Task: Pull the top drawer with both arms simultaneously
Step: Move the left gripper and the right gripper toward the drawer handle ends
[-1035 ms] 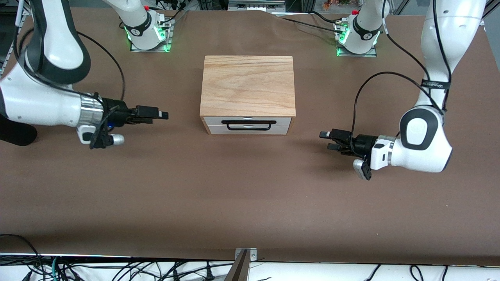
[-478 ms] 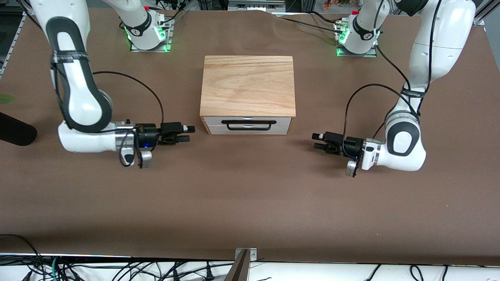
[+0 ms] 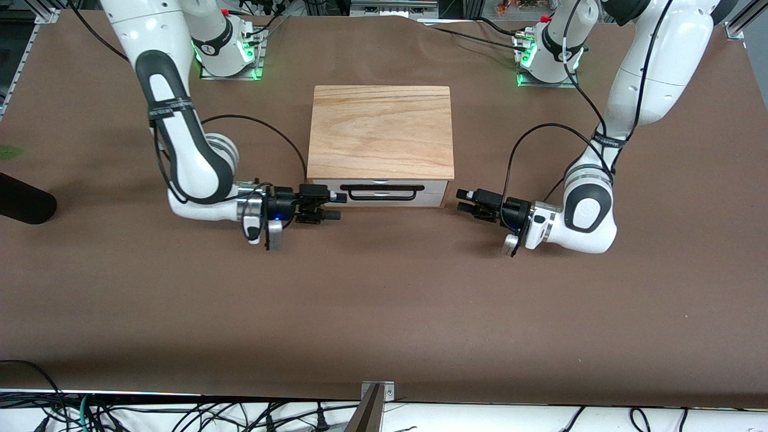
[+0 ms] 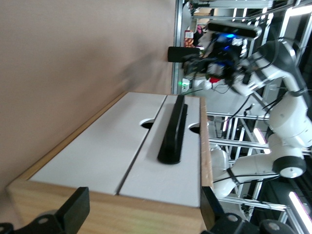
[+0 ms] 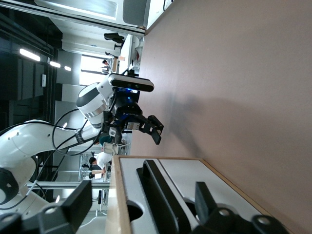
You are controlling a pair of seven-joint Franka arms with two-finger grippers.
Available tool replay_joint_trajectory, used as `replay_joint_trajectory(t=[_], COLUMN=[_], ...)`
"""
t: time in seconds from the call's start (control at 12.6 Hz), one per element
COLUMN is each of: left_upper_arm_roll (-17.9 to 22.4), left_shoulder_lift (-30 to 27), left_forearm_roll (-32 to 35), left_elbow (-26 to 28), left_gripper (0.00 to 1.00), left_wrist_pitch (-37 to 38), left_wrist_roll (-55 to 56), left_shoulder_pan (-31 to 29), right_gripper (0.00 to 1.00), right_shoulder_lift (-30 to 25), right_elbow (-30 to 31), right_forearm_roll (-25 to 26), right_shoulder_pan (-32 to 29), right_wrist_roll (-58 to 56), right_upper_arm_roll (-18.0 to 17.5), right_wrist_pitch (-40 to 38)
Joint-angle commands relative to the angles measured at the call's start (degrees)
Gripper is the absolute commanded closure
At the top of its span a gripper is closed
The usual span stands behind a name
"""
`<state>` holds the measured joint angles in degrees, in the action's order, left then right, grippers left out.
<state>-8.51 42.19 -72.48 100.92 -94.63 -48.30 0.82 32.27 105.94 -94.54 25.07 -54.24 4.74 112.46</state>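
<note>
The top drawer [image 3: 433,185] sits flush in the oak cabinet [image 3: 381,132], its white front and black wire handle [image 3: 378,191] facing the front camera. My right gripper [image 3: 337,207] is open, well above the table, at the handle's end toward the right arm's side. In the right wrist view the handle [image 5: 158,200] runs between the spread fingers [image 5: 80,202]. My left gripper [image 3: 459,201] is open, just off the cabinet's front corner toward the left arm's end. The left wrist view looks along the drawer front [image 4: 168,175] and handle [image 4: 173,131], with the cabinet's wooden edge between the fingers [image 4: 75,209].
Both arm bases [image 3: 228,51] [image 3: 549,54] glow green at the table's back edge. A black object [image 3: 24,207] lies at the table's edge past the right arm. Black cables loop off both wrists, and a metal bracket [image 3: 375,396] sits at the front edge.
Both arms have swung inward from the table's ends to the cabinet front. The right gripper came down to the handle's end, and the left gripper closed in on the corner.
</note>
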Motion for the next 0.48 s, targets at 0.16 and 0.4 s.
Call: replay_joint_trajectory(t=[0.16,0.4], left_upper_arm_roll=[-2.5,-3.3], left_shoulder_lift=[0.0,0.8], left_forearm_roll=[-5.5,-8.1], left_elbow=[0.7,0.2], left_gripper=[0.0,0.0], left_wrist_pitch=[-0.5,-3.9], left_wrist_roll=[-1.8,-1.9], left_shoulder_pan=[0.1,1.9], right_gripper=[0.48,0.48], right_shoulder_lift=[0.9,1.3], right_elbow=[1.0,2.2], right_forearm_roll=[-2.2,-2.2], right_shoulder_pan=[1.7,1.7], right_wrist_roll=[-2.4,-3.4], right_upper_arm_roll=[0.3,0.3], right_wrist_pitch=[1.4,1.0])
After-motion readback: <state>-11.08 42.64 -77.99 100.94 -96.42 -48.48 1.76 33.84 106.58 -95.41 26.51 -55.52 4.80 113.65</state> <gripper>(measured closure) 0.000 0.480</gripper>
